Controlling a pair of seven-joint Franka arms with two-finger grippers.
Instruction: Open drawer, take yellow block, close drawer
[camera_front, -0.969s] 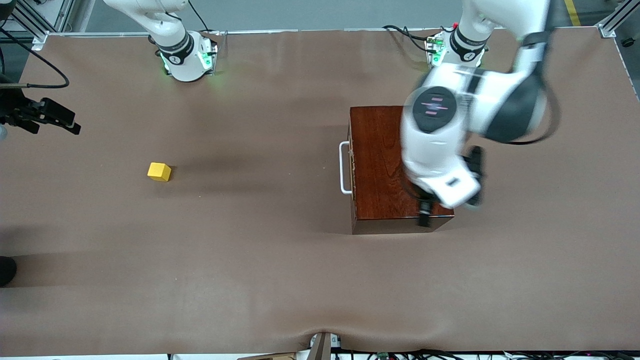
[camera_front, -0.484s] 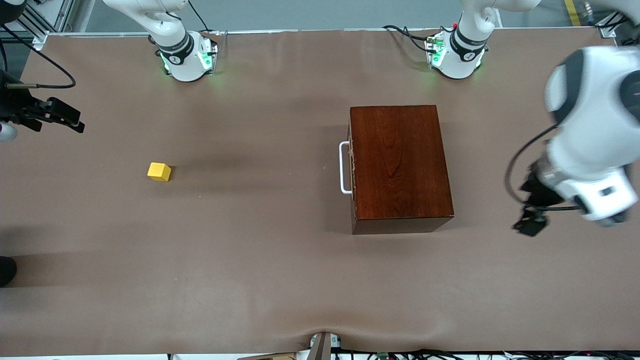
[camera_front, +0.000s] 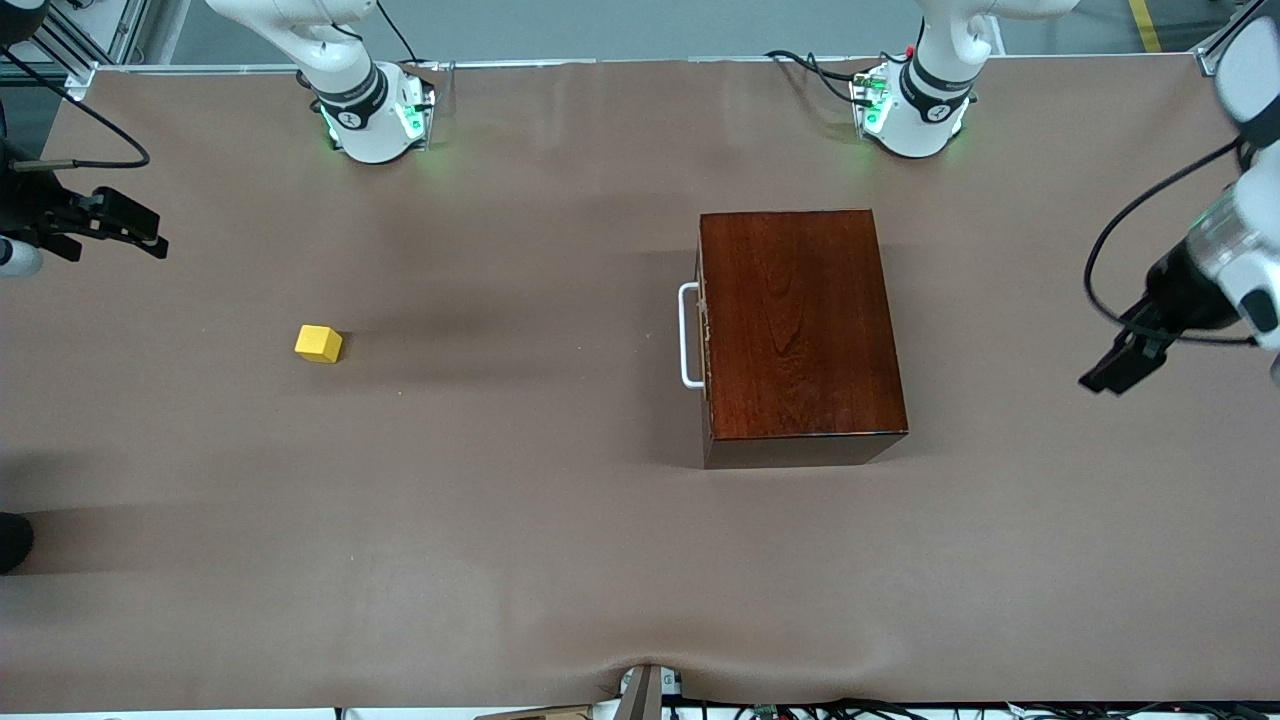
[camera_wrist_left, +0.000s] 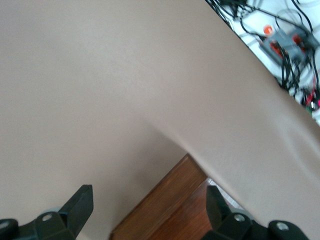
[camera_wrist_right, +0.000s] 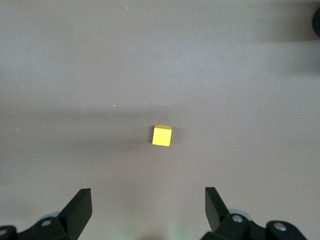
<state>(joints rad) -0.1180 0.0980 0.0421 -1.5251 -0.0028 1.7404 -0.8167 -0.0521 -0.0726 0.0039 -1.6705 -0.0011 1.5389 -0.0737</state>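
The dark reddish-brown box (camera_front: 800, 320) stands toward the left arm's end of the table. Its drawer is pushed in, and only the white bar handle (camera_front: 688, 335) sticks out toward the right arm's end. The yellow block (camera_front: 319, 344) lies on the bare table toward the right arm's end. My left gripper (camera_front: 1110, 372) is open and empty, up over the table's left-arm end, beside the box. A corner of the box (camera_wrist_left: 170, 215) shows between its fingers. My right gripper (camera_front: 155, 233) is open and empty, over the table's right-arm end; its wrist view shows the block (camera_wrist_right: 162, 135) below.
Both arm bases (camera_front: 375, 115) (camera_front: 915, 105) stand along the table's edge farthest from the front camera. Cables and a connector box (camera_wrist_left: 285, 40) lie off the table's edge. A dark object (camera_front: 12, 540) sits at the right-arm end's edge. Brown cloth (camera_front: 500, 480) covers the table.
My left arm has swung away from over the box to the left-arm end of the table. The box, handle and block have not moved. My right gripper has barely shifted.
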